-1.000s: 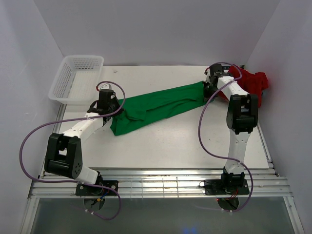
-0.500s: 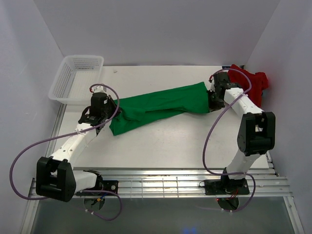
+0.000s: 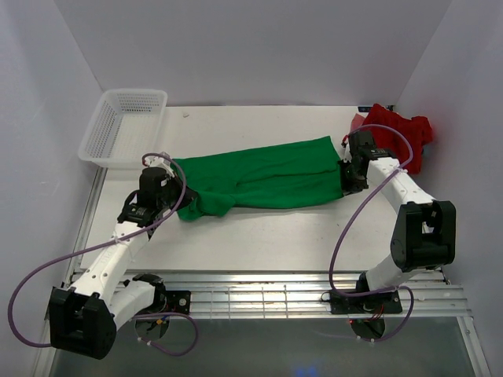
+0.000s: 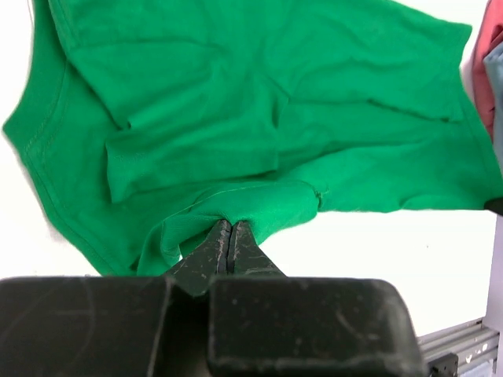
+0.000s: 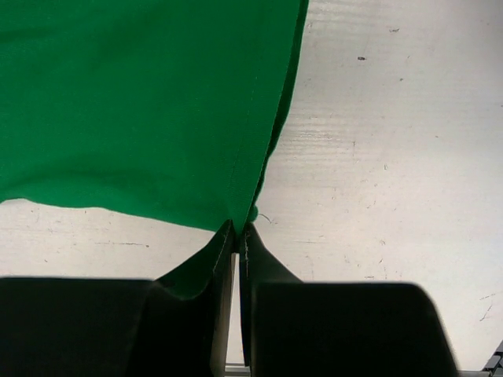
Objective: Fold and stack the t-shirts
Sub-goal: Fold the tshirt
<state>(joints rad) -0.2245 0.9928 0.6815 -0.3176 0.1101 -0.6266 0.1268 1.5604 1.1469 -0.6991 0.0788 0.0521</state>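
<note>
The bright green t-shirt [image 3: 263, 177] lies stretched across the middle of the table between my two grippers. My left gripper [image 3: 167, 201] is shut on its left end, a bunched fold of green cloth [image 4: 236, 208] pinched at the fingertips. My right gripper [image 3: 346, 179] is shut on the shirt's right hem corner [image 5: 240, 216]. The red t-shirt [image 3: 397, 133] lies crumpled at the back right, behind the right arm. A sliver of red and blue-grey cloth [image 4: 491, 71] shows at the right edge of the left wrist view.
A white mesh basket [image 3: 122, 126] stands at the back left corner. White walls close in the table on three sides. The metal rail [image 3: 267, 294] runs along the near edge by the arm bases.
Both grippers have drawn toward the near edge, still holding the green t-shirt. The shirt has spread wider and lies flatter and more level across the table.
</note>
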